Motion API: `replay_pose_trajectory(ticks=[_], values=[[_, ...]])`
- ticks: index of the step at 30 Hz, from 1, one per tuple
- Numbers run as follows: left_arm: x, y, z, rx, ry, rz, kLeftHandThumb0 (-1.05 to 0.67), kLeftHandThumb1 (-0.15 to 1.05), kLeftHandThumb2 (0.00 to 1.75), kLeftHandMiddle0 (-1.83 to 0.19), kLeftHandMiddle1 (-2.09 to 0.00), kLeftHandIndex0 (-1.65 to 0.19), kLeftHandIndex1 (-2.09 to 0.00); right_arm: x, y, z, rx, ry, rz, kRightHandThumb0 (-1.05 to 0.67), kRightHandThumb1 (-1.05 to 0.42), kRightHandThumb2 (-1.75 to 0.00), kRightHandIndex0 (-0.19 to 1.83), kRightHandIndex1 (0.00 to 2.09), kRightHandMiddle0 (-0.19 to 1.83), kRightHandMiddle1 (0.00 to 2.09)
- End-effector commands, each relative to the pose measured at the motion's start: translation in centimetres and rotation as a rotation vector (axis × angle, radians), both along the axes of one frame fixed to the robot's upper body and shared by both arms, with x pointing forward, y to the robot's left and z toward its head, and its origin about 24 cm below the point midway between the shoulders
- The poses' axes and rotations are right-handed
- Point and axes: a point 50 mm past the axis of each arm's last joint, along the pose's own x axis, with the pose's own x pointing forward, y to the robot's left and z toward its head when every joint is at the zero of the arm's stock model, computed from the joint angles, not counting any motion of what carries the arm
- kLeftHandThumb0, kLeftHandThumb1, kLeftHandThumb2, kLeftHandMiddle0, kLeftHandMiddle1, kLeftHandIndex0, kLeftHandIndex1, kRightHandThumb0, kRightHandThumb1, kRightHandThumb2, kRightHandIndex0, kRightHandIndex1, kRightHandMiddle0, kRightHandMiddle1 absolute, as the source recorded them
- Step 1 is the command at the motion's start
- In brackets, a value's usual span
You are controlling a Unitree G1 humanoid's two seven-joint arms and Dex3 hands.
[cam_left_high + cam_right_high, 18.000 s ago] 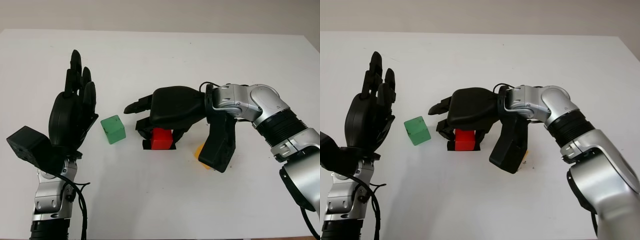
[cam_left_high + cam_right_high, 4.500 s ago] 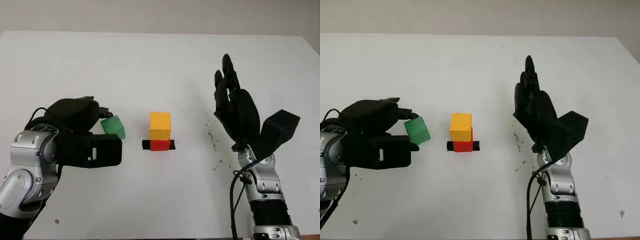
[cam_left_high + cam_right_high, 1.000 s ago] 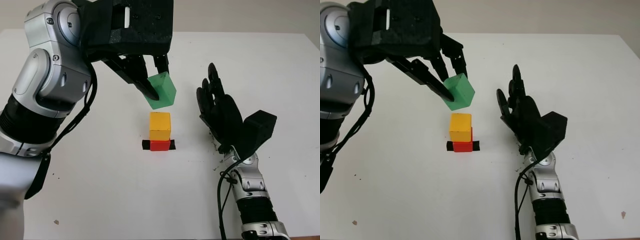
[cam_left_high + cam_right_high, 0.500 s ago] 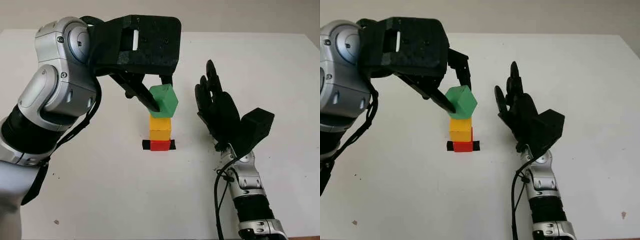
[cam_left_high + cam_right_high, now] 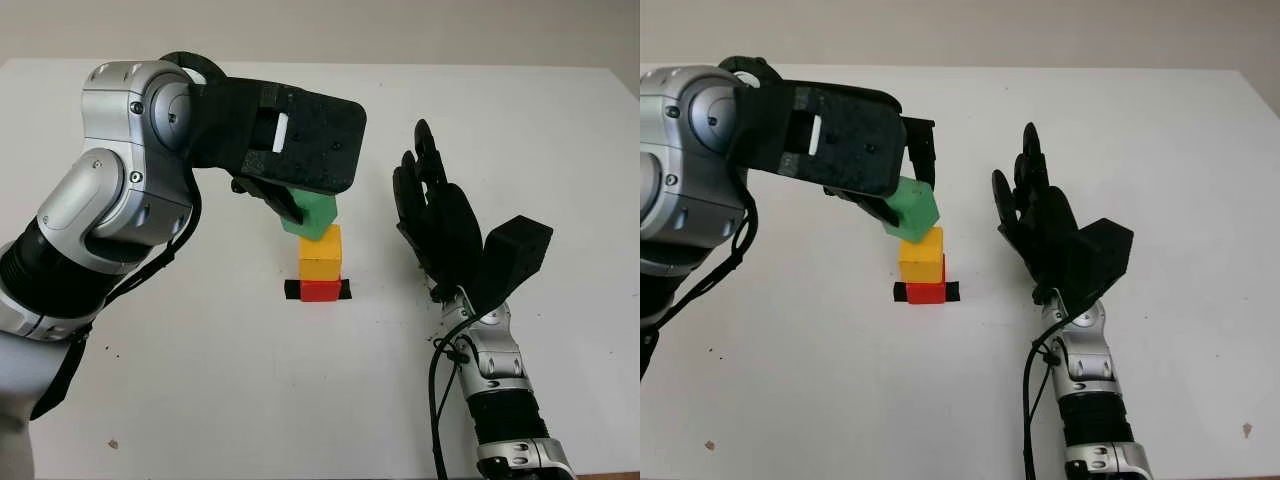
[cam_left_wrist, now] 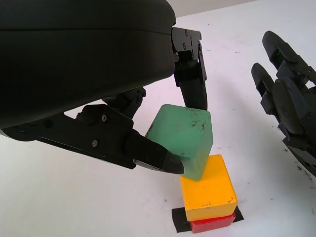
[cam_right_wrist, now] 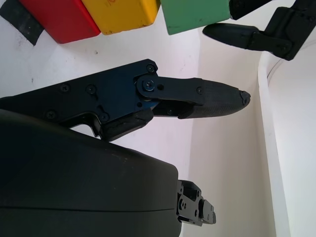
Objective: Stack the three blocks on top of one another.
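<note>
Since half a second ago the left hand (image 5: 290, 195) has come lower, bringing the green block (image 5: 312, 214) down from above the stack to the yellow block (image 5: 320, 253) at centre frame. The green block is tilted, its lower edge at or touching the yellow top, overhanging toward the left. The left fingers (image 6: 148, 155) are grasping it on opposite sides. The yellow block sits on the red block (image 5: 321, 290), which stands on black tape (image 5: 291, 290) on the tabletop (image 5: 250, 380). The right hand (image 5: 447, 225) is open, upright at centre right, beside the stack.

The blocks look light, rigid and smooth-faced, so a side pinch suits them. The green one likely needs levelling and centring before letting go, or it may slide off.
</note>
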Motion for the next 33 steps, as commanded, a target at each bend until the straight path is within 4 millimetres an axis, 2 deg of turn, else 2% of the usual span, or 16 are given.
replay_pose_trajectory(ticks=[1,3,4,6,7,9,12,14,15,16,22,26,27,28,30,33], values=[[-0.07,-0.14,0.02,-0.005,0.005,0.003,-0.2,1.05,0.12,-0.77,-2.09,0.14,-1.96,0.14,-0.03,0.32,-0.004,-0.017,-0.002,-0.76,-1.05,-0.48,-0.19,0.0,-0.19,0.05],[-0.06,-0.19,0.0,-0.008,0.011,0.013,-0.21,1.04,0.11,-0.68,-2.09,0.17,-1.59,0.14,-0.02,0.37,0.008,-0.015,0.001,-0.77,-1.05,-0.47,-0.19,0.0,-0.19,0.04],[-0.07,-0.23,0.0,0.005,0.009,0.016,-0.21,1.04,0.1,-0.63,-2.09,0.18,-1.55,0.15,-0.02,0.38,0.01,-0.014,0.0,-0.78,-1.05,-0.47,-0.19,0.0,-0.19,0.04],[-0.09,-0.28,-0.03,0.012,0.009,0.02,-0.23,1.05,0.09,-0.49,-2.09,0.16,-1.64,0.15,-0.02,0.37,0.014,-0.013,-0.002,-0.79,-1.05,-0.46,-0.19,0.0,-0.19,0.04],[-0.11,-0.31,-0.05,0.01,0.012,0.017,-0.23,1.04,0.09,-0.49,-2.09,0.07,-1.86,0.15,-0.04,0.36,0.019,-0.011,-0.002,-0.78,-1.05,-0.46,-0.19,0.0,-0.19,0.04],[-0.12,-0.38,-0.04,0.006,0.017,0.015,-0.23,1.04,0.1,-0.6,-2.09,-0.4,-2.05,0.15,-0.06,0.31,0.018,-0.012,-0.002,-0.75,-1.05,-0.46,-0.19,0.0,-0.19,0.04],[-0.13,-0.5,0.0,0.012,0.019,0.015,-0.24,1.05,0.12,-0.73,-2.09,-0.56,-2.09,0.17,-0.1,0.24,0.011,-0.01,-0.001,-0.76,-1.05,-0.47,-0.19,0.0,-0.19,0.05],[-0.17,-0.58,0.04,0.01,0.026,0.006,-0.23,1.05,0.14,-0.78,-2.09,-0.48,-2.09,0.18,-0.07,0.22,0.012,-0.01,-0.004,-0.77,-1.05,-0.47,-0.19,0.0,-0.19,0.05],[-0.2,-0.61,0.08,0.01,0.032,0.001,-0.23,1.05,0.14,-0.7,-2.09,-0.25,-2.09,0.17,-0.05,0.22,0.012,-0.01,-0.005,-0.77,-1.05,-0.47,-0.19,0.0,-0.19,0.05],[-0.23,-0.62,0.12,0.008,0.034,-0.004,-0.23,1.04,0.15,-0.69,-2.09,-0.23,-2.09,0.17,-0.04,0.22,0.012,-0.01,-0.004,-0.76,-1.05,-0.47,-0.19,0.0,-0.19,0.05],[-0.34,-0.69,0.24,-0.003,0.043,-0.014,-0.24,1.05,0.14,-0.85,-2.09,-0.38,-2.09,0.19,-0.05,0.18,0.001,-0.01,-0.006,-0.77,-1.05,-0.48,-0.19,0.0,-0.19,0.05],[-0.45,-0.76,0.25,-0.025,0.061,-0.016,-0.22,1.05,0.13,-0.97,-2.09,-0.59,-2.09,0.15,-0.05,0.19,-0.003,-0.009,-0.007,-0.76,-1.05,-0.48,-0.19,0.0,-0.19,0.04],[-0.48,-0.82,0.27,-0.023,0.061,-0.024,-0.24,1.04,0.14,-1.0,-2.09,-0.48,-2.08,0.14,-0.05,0.16,-0.009,-0.006,-0.011,-0.76,-1.05,-0.48,-0.19,0.0,-0.18,0.05],[-0.49,-0.88,0.3,-0.017,0.06,-0.03,-0.24,1.05,0.14,-0.99,-2.09,-0.15,-2.06,0.11,-0.05,0.13,-0.012,-0.005,-0.012,-0.77,-1.05,-0.48,-0.19,0.0,-0.18,0.05],[-0.44,-0.93,0.33,-0.014,0.062,-0.035,-0.24,1.05,0.14,-0.84,-2.09,0.1,-2.05,0.04,-0.05,0.04,-0.01,-0.011,-0.01,-0.76,-1.05,-0.48,-0.19,0.0,-0.17,0.05],[-0.36,-0.94,0.38,-0.01,0.07,-0.035,-0.23,1.05,0.16,-0.74,-2.09,0.0,-2.09,-0.02,-0.04,-0.05,-0.007,-0.016,-0.003,-0.75,-1.05,-0.49,-0.19,0.0,-0.18,0.05]])
